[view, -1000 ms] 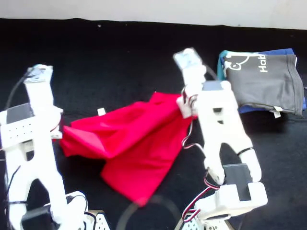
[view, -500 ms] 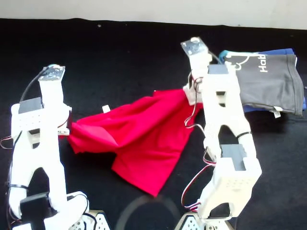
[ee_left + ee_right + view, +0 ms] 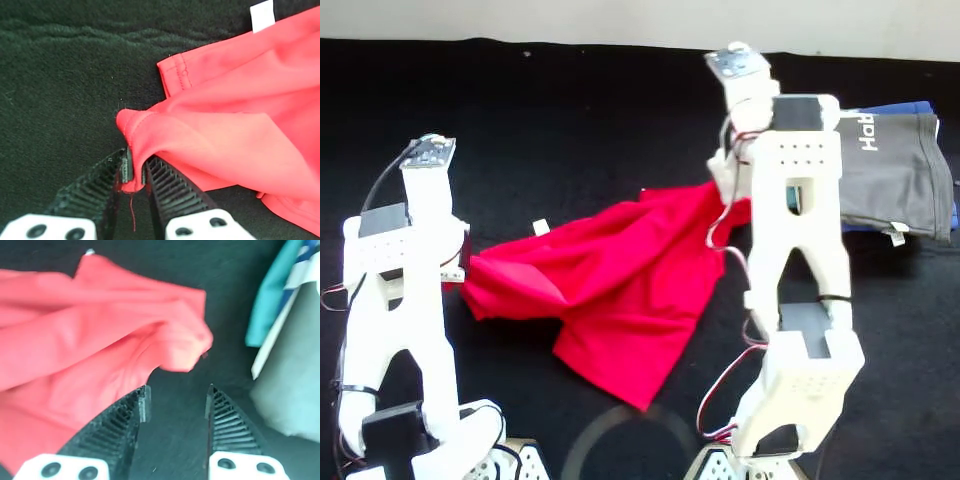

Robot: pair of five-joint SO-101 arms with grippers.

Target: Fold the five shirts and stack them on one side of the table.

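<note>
The left arm (image 3: 395,300) stands at the near left of the table (image 3: 570,120), its wrist bent down to the left edge of the red shirt (image 3: 610,280). The right arm (image 3: 795,230) stretches farther across, ending at the shirt's far right corner.

The left gripper (image 3: 134,167) is clamped tight on a bunched fold of the red hem, with cloth squeezed between the ridged fingers (image 3: 172,192). The right gripper (image 3: 176,402) holds nothing: its jaws stand moderately apart over the black cloth, just short of the shirt's rumpled corner (near it, not touching).

The shirt lies crumpled and half spread in the middle of the table between the arms, one flap reaching toward the near edge and a small white tag (image 3: 541,227) showing at its far side. At the far right sits a stack of folded shirts (image 3: 895,180), grey on top with blue and teal edges beneath, partly hidden behind the right arm.
</note>
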